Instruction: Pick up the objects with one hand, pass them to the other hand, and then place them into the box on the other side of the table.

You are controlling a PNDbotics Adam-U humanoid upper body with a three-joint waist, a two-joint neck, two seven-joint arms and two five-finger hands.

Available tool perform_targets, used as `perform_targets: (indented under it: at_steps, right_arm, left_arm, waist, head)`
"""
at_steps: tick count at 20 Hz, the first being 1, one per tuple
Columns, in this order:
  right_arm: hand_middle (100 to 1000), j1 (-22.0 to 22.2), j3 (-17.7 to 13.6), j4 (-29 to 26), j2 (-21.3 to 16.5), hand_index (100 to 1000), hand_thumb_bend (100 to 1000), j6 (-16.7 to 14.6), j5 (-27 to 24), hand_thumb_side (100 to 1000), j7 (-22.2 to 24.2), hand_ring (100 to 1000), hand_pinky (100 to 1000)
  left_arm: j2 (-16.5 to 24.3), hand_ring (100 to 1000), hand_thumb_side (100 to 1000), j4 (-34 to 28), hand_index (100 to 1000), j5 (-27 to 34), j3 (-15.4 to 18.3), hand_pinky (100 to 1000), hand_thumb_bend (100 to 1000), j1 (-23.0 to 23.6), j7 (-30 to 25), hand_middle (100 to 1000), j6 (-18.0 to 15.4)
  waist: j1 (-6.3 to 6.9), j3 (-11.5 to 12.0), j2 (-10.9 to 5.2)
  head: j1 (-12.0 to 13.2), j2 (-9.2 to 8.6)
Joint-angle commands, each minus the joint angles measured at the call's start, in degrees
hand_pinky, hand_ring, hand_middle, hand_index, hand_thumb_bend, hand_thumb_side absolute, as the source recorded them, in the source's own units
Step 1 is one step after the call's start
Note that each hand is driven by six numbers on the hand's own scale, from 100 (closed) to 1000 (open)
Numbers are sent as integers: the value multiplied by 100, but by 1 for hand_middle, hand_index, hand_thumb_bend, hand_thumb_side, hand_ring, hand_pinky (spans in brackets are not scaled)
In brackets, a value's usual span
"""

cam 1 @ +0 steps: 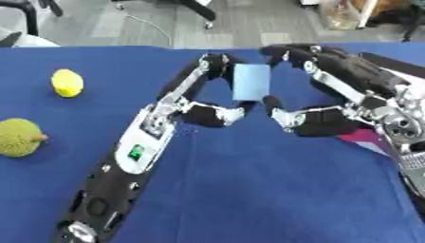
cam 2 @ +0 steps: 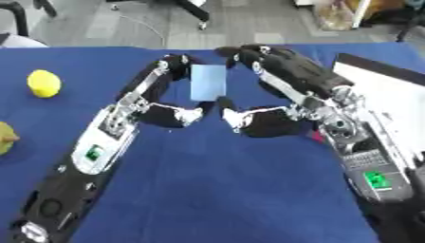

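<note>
Both my left hand (cam 1: 187, 102) and right hand (cam 1: 332, 102) pinch the pale blue card (cam 1: 252, 81) upright between them, mid-handover toward the box (cam 2: 390, 90).

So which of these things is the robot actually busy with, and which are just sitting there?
In use:
- light blue card, between both hands
- left hand
- right hand
- white box, at the right

Lying about:
- yellow lemon
- green bumpy fruit

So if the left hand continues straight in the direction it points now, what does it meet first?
The left hand points away from the robot, toward the far table edge. The light blue card it shares with the right hand sits just beside that line; beyond looks free, though depth is unclear.
</note>
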Motion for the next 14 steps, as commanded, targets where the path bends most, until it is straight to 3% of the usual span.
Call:
perform_targets:
  at_steps: [1,14]
  right_arm:
    - [787,-112,-2,-119,-111,968,100,-35,92,525,128,949,836]
    - [795,-155,-7,-119,-127,963,153,-283,361,479,738,942,897]
  left_arm:
    - [-47,474,100,-115,493,15,-10,687,100,-151,-2,450,-19]
    - [-75,475,100,-63,496,34,8,690,100,-215,-18,452,2]
  waist:
    - [-93,6,32]
    - [-96,2,38]
  head:
    - [-16,-14]
    - [-22,-14]
